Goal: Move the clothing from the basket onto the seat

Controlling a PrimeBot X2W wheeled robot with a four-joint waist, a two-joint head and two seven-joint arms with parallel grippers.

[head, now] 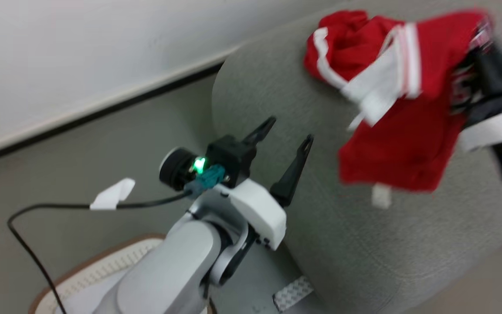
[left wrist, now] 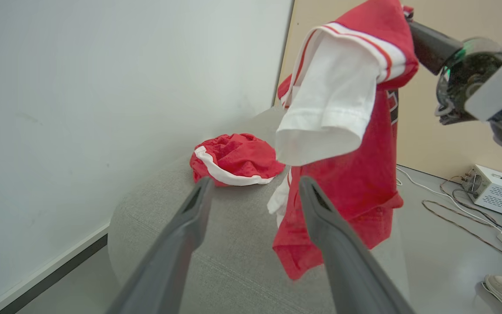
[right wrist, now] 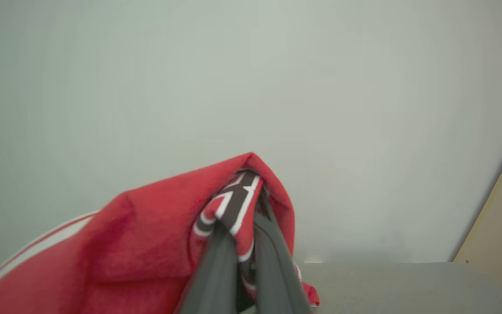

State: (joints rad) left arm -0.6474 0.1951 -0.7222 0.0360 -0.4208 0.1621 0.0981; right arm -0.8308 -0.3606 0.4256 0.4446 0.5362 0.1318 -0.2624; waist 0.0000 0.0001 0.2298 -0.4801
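Grey woven upholstered seat already carries one bunched red white-trimmed garment near its far edge. Right gripper is clenched on a red lettered jersey hanging over the seat; left gripper gapes, holding nothing. Next up, I'd say: lower, let go.
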